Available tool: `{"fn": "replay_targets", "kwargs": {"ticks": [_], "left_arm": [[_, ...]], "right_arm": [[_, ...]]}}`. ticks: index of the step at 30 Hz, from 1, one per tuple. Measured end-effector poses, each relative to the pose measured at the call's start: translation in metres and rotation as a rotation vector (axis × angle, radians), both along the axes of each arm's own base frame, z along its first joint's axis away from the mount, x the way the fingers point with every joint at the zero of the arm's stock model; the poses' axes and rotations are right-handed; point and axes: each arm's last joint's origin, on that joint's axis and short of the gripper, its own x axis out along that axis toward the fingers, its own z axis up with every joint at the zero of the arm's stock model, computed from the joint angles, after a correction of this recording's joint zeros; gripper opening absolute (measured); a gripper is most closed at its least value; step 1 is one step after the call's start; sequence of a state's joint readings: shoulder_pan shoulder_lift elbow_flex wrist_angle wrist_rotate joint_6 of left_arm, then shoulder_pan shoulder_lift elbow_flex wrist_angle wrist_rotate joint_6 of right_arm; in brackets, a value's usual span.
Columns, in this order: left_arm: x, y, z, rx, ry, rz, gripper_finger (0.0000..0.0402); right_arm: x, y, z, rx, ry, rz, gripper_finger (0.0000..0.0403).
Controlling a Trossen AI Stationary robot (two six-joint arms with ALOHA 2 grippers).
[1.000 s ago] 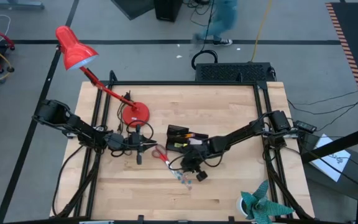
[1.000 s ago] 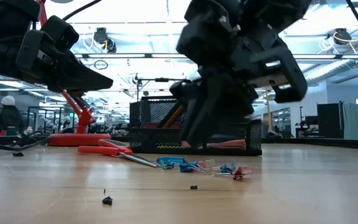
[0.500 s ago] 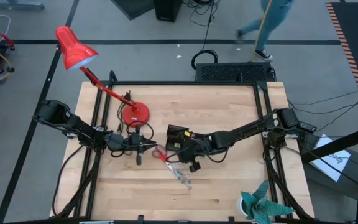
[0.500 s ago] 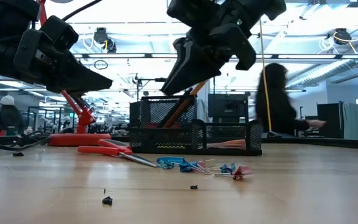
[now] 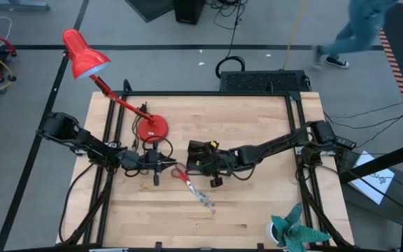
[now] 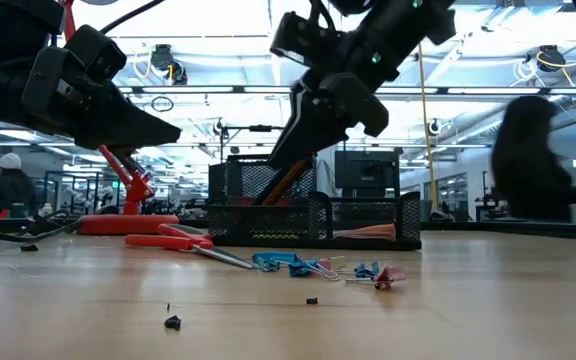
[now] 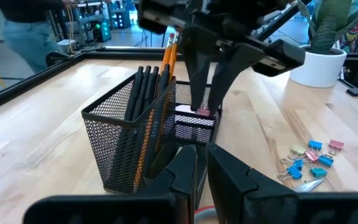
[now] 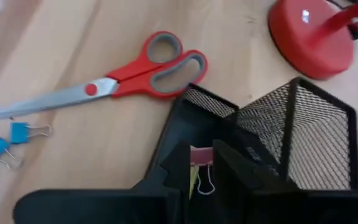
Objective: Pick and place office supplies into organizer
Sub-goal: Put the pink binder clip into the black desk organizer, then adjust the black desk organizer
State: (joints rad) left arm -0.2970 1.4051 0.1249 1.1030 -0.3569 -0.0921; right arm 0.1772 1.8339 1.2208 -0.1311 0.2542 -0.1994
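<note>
The black mesh organizer (image 5: 200, 154) stands at mid-table, with dark pens (image 7: 149, 93) and orange pencils (image 7: 169, 50) upright in its tall compartment. My right gripper (image 8: 202, 163) hangs over its low part (image 8: 185, 118), shut on a pink binder clip (image 8: 200, 156). Red-handled scissors (image 5: 181, 174) lie flat on the table just left of and nearer than the organizer. Several blue and pink clips (image 5: 205, 199) lie loose toward the near edge. My left gripper (image 7: 201, 167) waits shut, about level, to the left of the organizer. My right gripper pinches the pink clip's body (image 8: 201, 152) between its two fingers. The clip's wire handle (image 8: 207, 184) shows in the gap between the fingers. They slant down from the table's right. The clip is lifted clear, above the organizer.
A red desk lamp stands on its base (image 5: 150, 128) at the far left. A teal leafy plant (image 5: 292, 232) stands at the near right corner, a black box with cables (image 5: 261, 80) beyond the far edge. Small dark bits (image 6: 172, 322) lie near the front. A person (image 5: 359, 28) walks past behind.
My right gripper has risen from the loose clips and gone toward the table's far side, to above the organizer. It has tipped from steeply down to a shallower slant, carrying the pink clip clear of the table. A person has walked rightward behind the table.
</note>
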Motion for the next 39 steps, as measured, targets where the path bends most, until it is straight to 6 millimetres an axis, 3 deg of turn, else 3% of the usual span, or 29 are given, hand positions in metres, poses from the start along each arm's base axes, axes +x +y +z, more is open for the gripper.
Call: {"fn": "replay_targets", "kwargs": {"ticks": [11,33,39], "left_arm": [[0.0,0.0,0.0,0.004,0.0,0.0,0.0047],[0.0,0.0,0.0,-0.013,-0.001,0.006,0.0047],[-0.001,0.011,-0.002,-0.122,-0.022,0.281,0.0047]], "right_arm": [[-0.006,-0.01,-0.014,0.058,0.017,0.013,0.0047],[-0.001,-0.01,-0.01,0.065,-0.042,0.014,0.0097],[-0.006,0.0,0.005,0.065,-0.091,0.038,0.0088]]}}
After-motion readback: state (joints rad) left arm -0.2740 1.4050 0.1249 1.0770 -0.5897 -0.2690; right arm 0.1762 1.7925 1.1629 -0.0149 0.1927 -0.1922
